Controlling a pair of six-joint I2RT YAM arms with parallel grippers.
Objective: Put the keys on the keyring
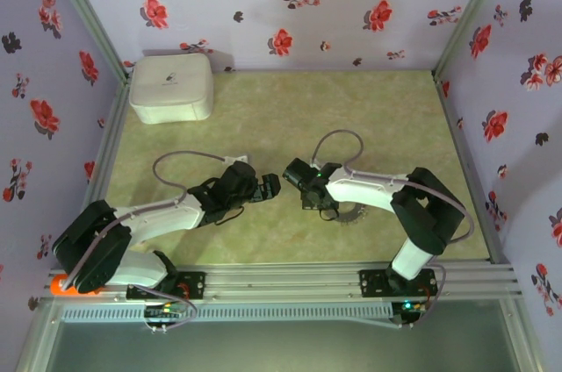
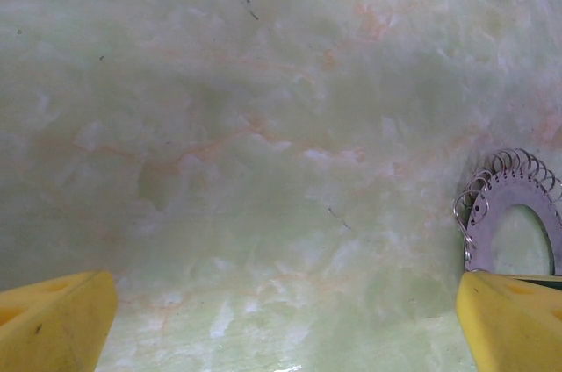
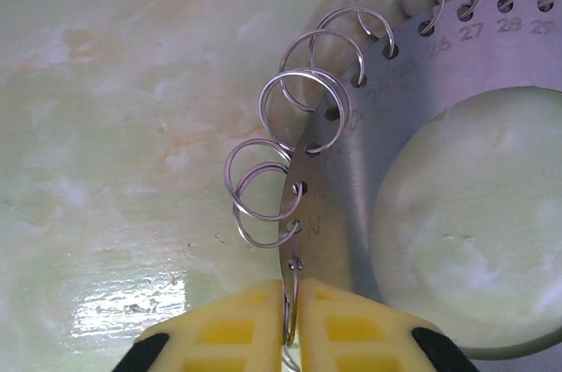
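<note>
The keyring [image 3: 399, 82] lies flat on the table [image 1: 290, 109]. It is a grey metal disc with an open centre, through which the green marbled top shows. Small holes run along its rim, the figures 26 to 29 legible beside some of them, and a thin wire loop [image 3: 303, 113] hangs from each hole, the loops fanning outward over the table. The right gripper [image 3: 290, 332] is at the keyring's rim, its two yellow fingers [image 3: 228, 337] pressed together with one small loop pinched upright between them, close to where that loop passes through its hole. The pads sit over the disc's edge, and the neighbouring loops lie free just beside them. From above, the keyring sits under the right forearm [image 1: 369, 188], a toothed arc of its rim showing past the white link. The left gripper [image 2: 285, 324] hangs low to the left of the keyring, its jaws wide apart over bare table. In its wrist view one finger [image 2: 509, 319] is just at the keyring's edge and covers a bit of the rim; whether it touches the metal I cannot tell. The other finger is well apart from the keyring. A white rounded box [image 1: 171, 87] stands well away from the keyring, in the far left corner of the table against the flowered wall [image 1: 290, 3].
</note>
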